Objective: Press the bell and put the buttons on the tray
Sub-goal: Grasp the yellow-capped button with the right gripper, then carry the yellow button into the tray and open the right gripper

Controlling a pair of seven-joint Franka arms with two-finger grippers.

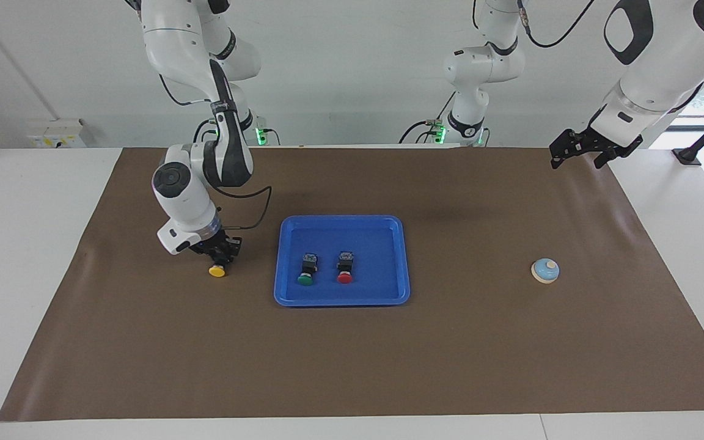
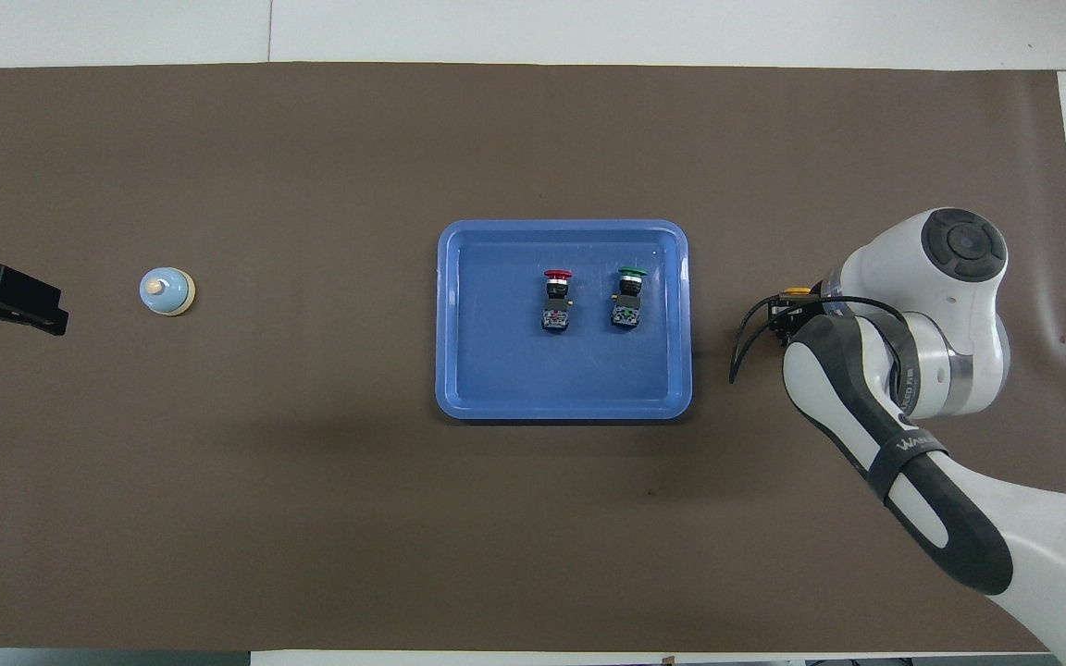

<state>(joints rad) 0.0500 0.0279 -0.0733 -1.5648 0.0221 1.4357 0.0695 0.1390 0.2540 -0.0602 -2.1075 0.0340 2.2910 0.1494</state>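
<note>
No readable text anywhere.

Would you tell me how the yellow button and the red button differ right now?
The red button lies in the blue tray, while the yellow button is outside it, toward the right arm's end of the table. The red button lies free beside the green button; the right gripper is down at the yellow one. Both have round coloured caps.

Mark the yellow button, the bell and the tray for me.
yellow button (image 1: 217, 271), facing view, on its cap.
bell (image 1: 546, 270), facing view, on its blue dome.
tray (image 2: 496, 370), overhead view, on bare floor.
</note>
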